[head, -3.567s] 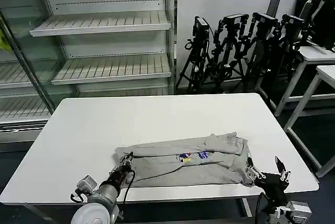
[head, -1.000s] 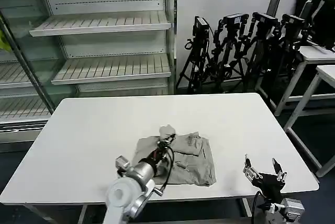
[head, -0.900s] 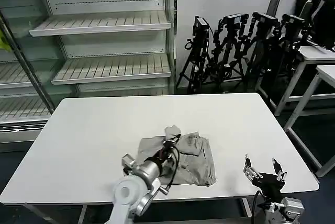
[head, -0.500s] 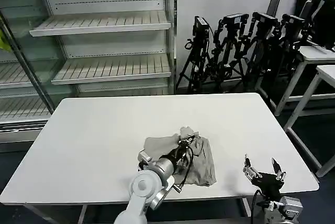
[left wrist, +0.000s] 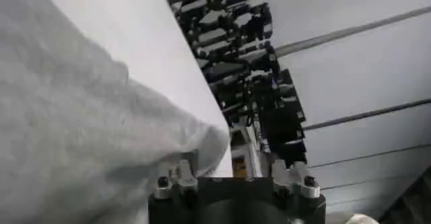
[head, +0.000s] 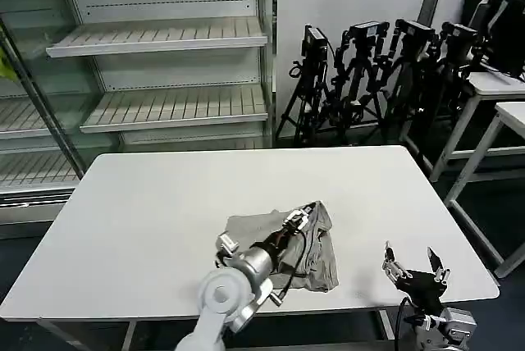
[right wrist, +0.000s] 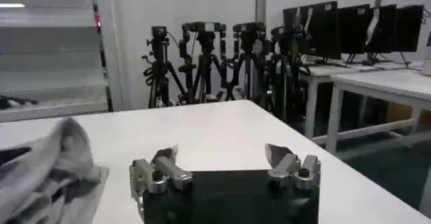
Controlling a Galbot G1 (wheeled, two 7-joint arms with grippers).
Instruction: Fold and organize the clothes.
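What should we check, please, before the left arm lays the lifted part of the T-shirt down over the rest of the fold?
1. Left hand has hold of the cloth: not ok, open beside a raised flap of the T-shirt.
2. Flap is above the pile, not beyond it: ok, it stands over the bundle's right half.
3. Bundle lies wholly on the table: ok, inside the near edge.
4. Right hand is out of the way: ok, open, apart from the shirt, near the table's right front corner.
5. Layers underneath are flat: not ok, the bundle looks rumpled.
6. Chest print's position: cannot tell.
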